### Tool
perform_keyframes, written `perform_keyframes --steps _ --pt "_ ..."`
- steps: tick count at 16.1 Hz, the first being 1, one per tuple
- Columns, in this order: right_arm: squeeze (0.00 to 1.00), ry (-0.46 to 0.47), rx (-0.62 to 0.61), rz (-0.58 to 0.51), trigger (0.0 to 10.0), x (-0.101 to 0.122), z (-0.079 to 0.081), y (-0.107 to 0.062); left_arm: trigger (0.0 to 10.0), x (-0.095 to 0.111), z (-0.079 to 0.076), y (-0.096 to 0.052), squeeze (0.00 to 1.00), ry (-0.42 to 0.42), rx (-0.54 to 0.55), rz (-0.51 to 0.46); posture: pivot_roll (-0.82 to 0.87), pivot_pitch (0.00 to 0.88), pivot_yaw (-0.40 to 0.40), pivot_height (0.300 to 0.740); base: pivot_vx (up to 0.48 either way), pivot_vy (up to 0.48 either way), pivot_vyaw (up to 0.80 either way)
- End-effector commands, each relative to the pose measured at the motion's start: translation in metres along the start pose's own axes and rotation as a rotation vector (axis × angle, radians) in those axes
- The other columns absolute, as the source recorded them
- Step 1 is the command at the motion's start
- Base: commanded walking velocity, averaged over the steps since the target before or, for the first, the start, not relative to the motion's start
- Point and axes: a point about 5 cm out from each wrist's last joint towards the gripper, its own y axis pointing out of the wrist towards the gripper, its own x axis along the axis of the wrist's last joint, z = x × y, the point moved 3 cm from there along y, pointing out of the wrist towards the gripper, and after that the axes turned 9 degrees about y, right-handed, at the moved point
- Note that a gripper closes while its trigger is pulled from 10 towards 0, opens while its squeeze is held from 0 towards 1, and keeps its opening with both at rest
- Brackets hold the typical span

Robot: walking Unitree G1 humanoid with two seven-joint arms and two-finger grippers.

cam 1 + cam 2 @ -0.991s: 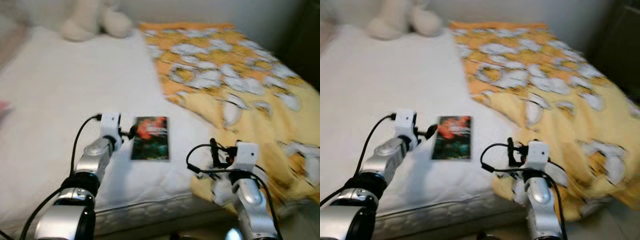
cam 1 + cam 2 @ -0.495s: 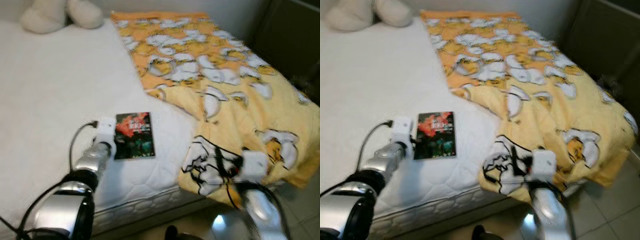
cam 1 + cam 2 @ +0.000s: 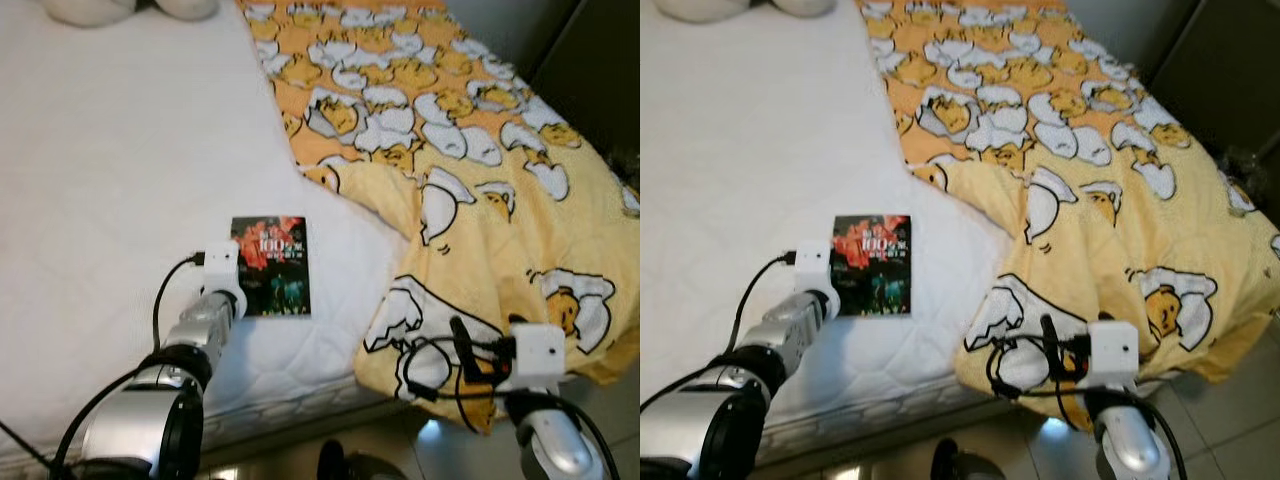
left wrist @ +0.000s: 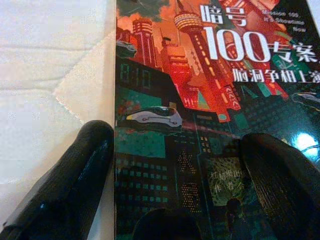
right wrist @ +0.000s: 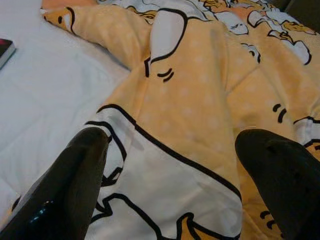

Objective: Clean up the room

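A book with a dark red and teal city cover lies flat on the white mattress near the front edge. My left gripper is open just above its lower part. One finger rests beside the book's edge on the mattress, the other is over the cover. A yellow blanket printed with white egg shapes covers the bed's right half and hangs over the front corner. My right gripper is open above that hanging fold, with nothing held.
A cream plush toy lies at the head of the bed. Dark furniture stands to the right. Tiled floor shows below the mattress edge, where my right arm hangs.
The camera has swung right and down, shifting the whole picture. My left gripper has come down, still open, over the book's left edge. The right arm has shifted slightly above the blanket's hanging corner.
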Motion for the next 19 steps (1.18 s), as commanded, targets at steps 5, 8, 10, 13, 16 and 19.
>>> perform_keyframes --steps 5,8,10,13,16,19 --pt "0.0 -0.002 -0.012 -0.027 10.0 0.014 -0.002 0.004 0.0 -0.006 -0.004 0.001 0.0 0.02 0.064 0.046 -0.21 0.131 -0.111 0.74 0.0 0.0 0.0" --pt "0.0 0.016 -0.012 -0.024 10.0 0.011 0.003 0.005 0.0 -0.002 -0.013 0.002 0.0 -0.261 0.012 0.015 -0.19 0.124 -0.095 0.74 0.0 0.0 0.0" --pt "0.0 0.027 -0.01 -0.022 10.0 0.01 0.006 0.008 0.0 0.004 -0.015 0.002 0.0 -0.38 -0.025 -0.024 -0.18 0.117 -0.084 0.74 0.0 0.0 0.0" --pt "0.0 0.043 -0.015 -0.024 10.0 0.007 0.009 0.016 0.0 -0.001 -0.012 0.0 0.0 -0.29 -0.073 -0.047 -0.15 0.094 -0.065 0.74 0.0 0.0 0.0" --pt "0.0 0.052 -0.01 -0.02 10.0 0.003 0.013 0.017 0.0 -0.01 -0.019 -0.002 0.0 -0.095 -0.132 -0.02 -0.14 0.088 -0.06 0.74 0.0 0.0 0.0" --pt "0.0 0.068 -0.009 -0.015 10.0 -0.002 0.019 0.018 0.0 -0.02 -0.023 -0.004 0.0 -0.109 -0.187 0.022 -0.12 0.087 -0.04 0.74 0.0 0.0 0.0"
